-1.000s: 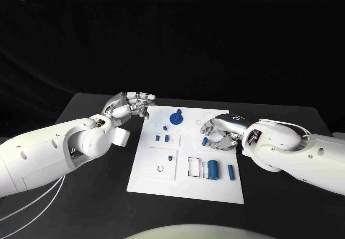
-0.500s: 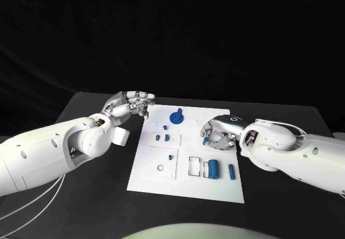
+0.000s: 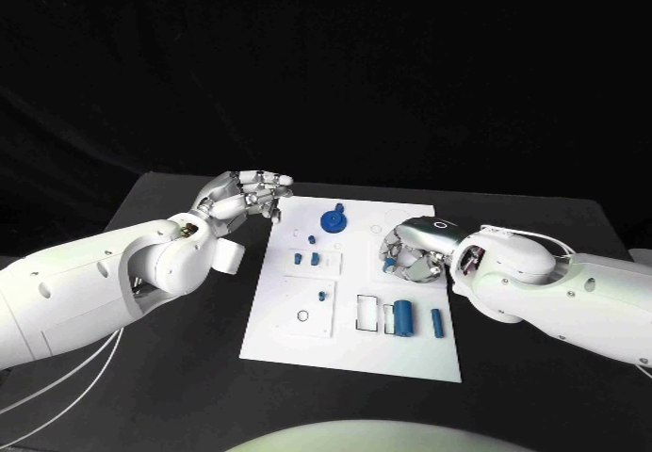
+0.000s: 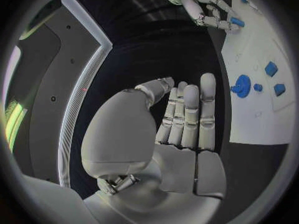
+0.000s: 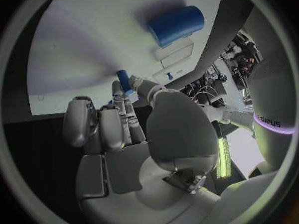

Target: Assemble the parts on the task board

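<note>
Silver fingers of the right hand [image 3: 412,254] are curling over the board's [image 3: 353,353] right side, and a small blue part [image 5: 123,79] is sitting at their tips; the head view also shows blue [image 3: 391,266] under those fingers. Whether the part is truly pinched or only touched, I cannot tell. The left hand [image 3: 249,198] is hanging just off the board's far left corner, over the black table [image 3: 163,377], fingers [image 4: 190,114] straight and close together, holding nothing.

On the board, a round blue knob [image 3: 333,222] is sitting near the far edge, small blue pieces [image 3: 306,256] lie below it, and a blue cylinder [image 3: 408,318] and a thinner peg [image 3: 436,323] are lying near the right edge. The table around the board is lying open.
</note>
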`<state>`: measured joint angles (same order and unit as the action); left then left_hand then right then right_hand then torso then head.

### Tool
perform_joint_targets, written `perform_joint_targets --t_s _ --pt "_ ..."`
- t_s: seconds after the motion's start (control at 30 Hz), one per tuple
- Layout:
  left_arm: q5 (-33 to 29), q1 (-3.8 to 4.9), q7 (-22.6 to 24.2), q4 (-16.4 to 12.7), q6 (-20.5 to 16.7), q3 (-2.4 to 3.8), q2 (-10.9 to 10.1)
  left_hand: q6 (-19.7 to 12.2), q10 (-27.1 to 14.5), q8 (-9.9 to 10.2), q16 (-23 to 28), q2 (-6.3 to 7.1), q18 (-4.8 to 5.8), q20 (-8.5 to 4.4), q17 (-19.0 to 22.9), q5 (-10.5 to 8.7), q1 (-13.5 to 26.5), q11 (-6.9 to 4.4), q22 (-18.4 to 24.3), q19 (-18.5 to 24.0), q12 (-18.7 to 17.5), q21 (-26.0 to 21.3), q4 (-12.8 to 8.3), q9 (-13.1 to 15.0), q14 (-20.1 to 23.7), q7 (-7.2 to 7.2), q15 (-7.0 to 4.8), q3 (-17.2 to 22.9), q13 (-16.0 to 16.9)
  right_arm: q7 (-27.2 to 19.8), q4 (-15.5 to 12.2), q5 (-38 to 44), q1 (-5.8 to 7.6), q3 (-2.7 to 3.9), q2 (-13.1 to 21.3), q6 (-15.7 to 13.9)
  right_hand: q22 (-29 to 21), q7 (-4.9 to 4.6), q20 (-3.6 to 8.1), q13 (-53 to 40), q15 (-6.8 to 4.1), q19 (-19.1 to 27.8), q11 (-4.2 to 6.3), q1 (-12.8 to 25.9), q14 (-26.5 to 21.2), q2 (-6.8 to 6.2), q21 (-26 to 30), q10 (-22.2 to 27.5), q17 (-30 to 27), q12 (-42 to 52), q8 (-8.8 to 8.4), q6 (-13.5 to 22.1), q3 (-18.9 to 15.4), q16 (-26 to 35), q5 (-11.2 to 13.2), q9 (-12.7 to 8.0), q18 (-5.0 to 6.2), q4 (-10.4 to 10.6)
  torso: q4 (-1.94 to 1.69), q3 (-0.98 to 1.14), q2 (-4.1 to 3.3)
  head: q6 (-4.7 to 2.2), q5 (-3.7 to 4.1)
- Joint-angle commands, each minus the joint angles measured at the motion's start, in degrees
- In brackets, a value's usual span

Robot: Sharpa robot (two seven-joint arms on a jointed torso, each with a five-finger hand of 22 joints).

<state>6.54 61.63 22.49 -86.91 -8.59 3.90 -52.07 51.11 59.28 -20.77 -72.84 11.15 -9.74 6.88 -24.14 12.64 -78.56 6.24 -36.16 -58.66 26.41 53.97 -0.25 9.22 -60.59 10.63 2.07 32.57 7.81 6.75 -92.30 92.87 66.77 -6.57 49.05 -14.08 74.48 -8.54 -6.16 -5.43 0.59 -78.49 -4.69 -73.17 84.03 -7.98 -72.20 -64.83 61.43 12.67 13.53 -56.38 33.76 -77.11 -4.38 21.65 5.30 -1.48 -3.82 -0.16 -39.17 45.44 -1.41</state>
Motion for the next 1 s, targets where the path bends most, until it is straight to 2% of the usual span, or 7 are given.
perform_joint_targets --t_s 0.03,0.13,0.17,0.4,0.6,0.8,1.0 --pt "0.11 0.01 0.16 -0.08 0.74 0.03 0.13 -0.22 -0.31 -0.13 0.21 -0.43 -0.86 0.29 0.05 0.23 -0.05 0.09 0.05 0.26 0.32 -0.23 -0.25 0.05 0.44 0.12 -0.05 -0.06 0.06 1.62 0.08 1.89 -0.29 -0.12 -0.20 -0.37 0.19 0.05 -0.02 0.01 -0.49 -0.46 0.03 -0.50 0.64 0.35 -0.32 -0.63 0.14 0.33 0.26 -0.46 0.51 -0.42 0.66 0.09 -0.75 -0.02 -0.02 0.01 -0.04 0.10 0.07" --pt "0.11 0.01 0.13 -0.06 0.72 0.03 0.13 -0.22 -0.31 -0.13 0.21 -0.43 -0.86 0.29 0.05 0.23 -0.05 0.09 0.05 0.26 0.32 -0.23 -0.25 0.05 0.44 0.12 -0.05 -0.06 0.06 2.03 -0.01 2.35 -0.40 -0.13 -0.26 -1.24 0.44 0.16 0.07 -0.08 -0.59 -0.61 0.18 -0.96 0.66 0.87 -0.55 -1.06 0.24 0.53 0.56 -0.88 1.05 -0.50 1.12 0.23 -0.80 -0.15 -0.01 0.02 -0.05 0.12 0.10" --pt "0.11 0.01 0.13 -0.05 0.72 0.03 0.13 -0.22 -0.31 -0.13 0.21 -0.43 -0.86 0.29 0.05 0.23 -0.05 0.09 0.05 0.26 0.32 -0.23 -0.25 0.05 0.44 0.12 -0.05 -0.06 0.06 2.10 -0.11 2.47 -0.43 -0.13 -0.25 -1.76 0.73 0.38 0.20 -0.27 -0.79 -0.78 0.43 -1.36 0.68 1.51 -0.83 -1.86 0.29 0.92 1.10 -1.62 1.52 -0.57 1.29 0.50 -0.86 -0.24 0.01 0.00 -0.02 0.14 0.12" --pt "0.11 0.01 0.14 0.05 0.76 0.02 0.20 -0.26 -0.38 -0.20 0.25 -0.51 -0.86 0.31 0.07 0.24 -0.04 0.10 0.08 0.26 0.37 -0.27 -0.26 0.09 0.44 0.13 -0.03 -0.05 0.09 2.18 -1.27 2.84 -0.55 -0.13 0.20 -5.39 1.67 0.83 0.53 -0.66 -1.16 -1.41 0.91 -1.53 0.77 2.04 -1.80 -3.17 0.62 1.44 2.14 -2.69 1.83 -0.80 1.28 1.11 -1.09 -0.34 -0.01 0.03 0.12 0.20 0.10" --pt "0.11 -0.02 0.14 0.21 0.76 -0.01 0.34 -0.26 -0.38 -0.20 0.25 -0.51 -0.86 0.31 0.07 0.24 -0.04 0.10 0.08 0.26 0.37 -0.27 -0.26 0.09 0.44 0.13 -0.03 -0.05 0.09 2.14 -3.99 2.50 -0.25 0.07 1.66 -8.90 2.30 0.93 0.64 -0.76 -1.28 -1.84 1.05 -1.68 0.89 2.08 -2.49 -3.43 1.06 1.50 2.42 -2.85 1.93 -1.03 1.27 1.32 -1.27 -0.50 0.08 -0.05 0.17 0.07 0.01" --pt "0.11 -0.07 0.13 0.38 0.79 -0.04 0.54 -0.26 -0.38 -0.20 0.25 -0.51 -0.86 0.31 0.07 0.24 -0.04 0.10 0.08 0.26 0.37 -0.27 -0.26 0.09 0.44 0.13 -0.03 -0.05 0.09 1.62 -7.51 1.37 0.65 0.39 2.92 -11.64 2.58 0.96 0.71 -0.81 -1.34 -2.04 1.10 -1.82 0.93 1.96 -2.80 -3.52 1.15 1.49 2.56 -2.88 1.97 -1.11 1.24 1.43 -1.34 -0.70 0.06 -0.02 0.17 -0.08 -0.05" --pt "0.11 -0.14 0.11 0.58 0.89 -0.06 0.75 -0.26 -0.43 -0.26 0.28 -0.56 -0.86 0.32 0.08 0.24 -0.03 0.10 0.09 0.25 0.40 -0.29 -0.27 0.12 0.44 0.12 -0.03 -0.03 0.11 0.69 -10.23 1.42 0.79 0.47 1.49 -12.62 2.73 0.95 0.75 -0.83 -1.37 -2.13 1.12 -1.92 0.96 1.91 -2.95 -3.56 1.29 1.48 2.62 -2.88 2.02 -1.19 1.21 1.49 -1.38 -0.82 0.11 0.01 0.14 -0.22 -0.65"
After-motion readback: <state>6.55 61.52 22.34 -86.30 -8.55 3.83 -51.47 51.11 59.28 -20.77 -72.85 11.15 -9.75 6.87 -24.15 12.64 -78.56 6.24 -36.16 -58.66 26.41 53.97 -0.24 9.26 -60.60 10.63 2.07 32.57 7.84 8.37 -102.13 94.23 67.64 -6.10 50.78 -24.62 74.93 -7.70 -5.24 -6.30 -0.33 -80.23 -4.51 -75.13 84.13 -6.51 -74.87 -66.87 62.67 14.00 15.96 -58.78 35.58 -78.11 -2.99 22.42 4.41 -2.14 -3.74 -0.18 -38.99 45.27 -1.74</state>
